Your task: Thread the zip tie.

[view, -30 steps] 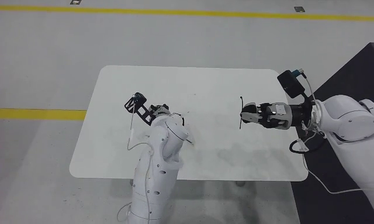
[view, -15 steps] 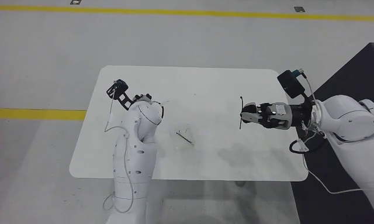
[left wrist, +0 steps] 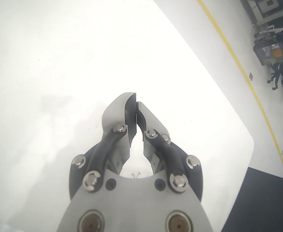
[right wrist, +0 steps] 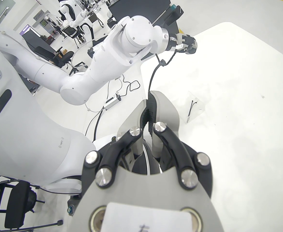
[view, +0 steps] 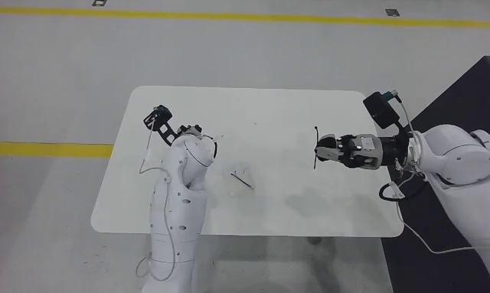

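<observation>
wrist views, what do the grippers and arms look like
The left gripper and right gripper match: silver curved fingers, ribbed black pads, black linkage bars, shiny round rivets on a grey plate. The left arm is glossy white with rounded joints, a black cable looping off its wrist.

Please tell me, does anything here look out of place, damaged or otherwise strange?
Nothing stands out. The right gripper holds a zip tie over the table; a clear bag lies on it.
</observation>
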Controlling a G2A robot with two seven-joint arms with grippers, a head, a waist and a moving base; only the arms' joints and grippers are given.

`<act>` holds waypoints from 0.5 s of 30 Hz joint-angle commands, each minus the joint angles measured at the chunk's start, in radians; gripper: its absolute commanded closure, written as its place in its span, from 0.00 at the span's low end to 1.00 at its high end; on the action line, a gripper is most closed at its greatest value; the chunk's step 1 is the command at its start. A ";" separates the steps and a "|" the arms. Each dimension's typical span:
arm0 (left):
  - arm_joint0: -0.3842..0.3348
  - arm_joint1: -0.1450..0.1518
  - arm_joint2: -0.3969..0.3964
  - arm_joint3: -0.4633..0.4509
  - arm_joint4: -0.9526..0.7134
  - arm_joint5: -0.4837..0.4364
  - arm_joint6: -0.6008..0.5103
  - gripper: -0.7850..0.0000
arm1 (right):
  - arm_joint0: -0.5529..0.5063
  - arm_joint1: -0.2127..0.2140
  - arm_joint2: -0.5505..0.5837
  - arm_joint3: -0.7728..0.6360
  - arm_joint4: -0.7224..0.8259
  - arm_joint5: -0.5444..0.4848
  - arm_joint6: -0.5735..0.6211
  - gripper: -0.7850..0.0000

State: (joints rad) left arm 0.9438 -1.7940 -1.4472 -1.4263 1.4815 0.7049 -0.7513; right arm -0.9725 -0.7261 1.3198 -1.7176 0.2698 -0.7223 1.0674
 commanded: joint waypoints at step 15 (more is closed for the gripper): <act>0.066 0.003 0.111 -0.230 0.324 -0.375 -0.739 1.00 | 0.000 0.000 0.000 0.000 0.000 0.000 0.000 1.00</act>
State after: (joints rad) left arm 1.0068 -1.7862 -1.3335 -1.6475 1.8328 0.3581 -1.4623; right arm -0.9725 -0.7261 1.3198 -1.7176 0.2698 -0.7223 1.0674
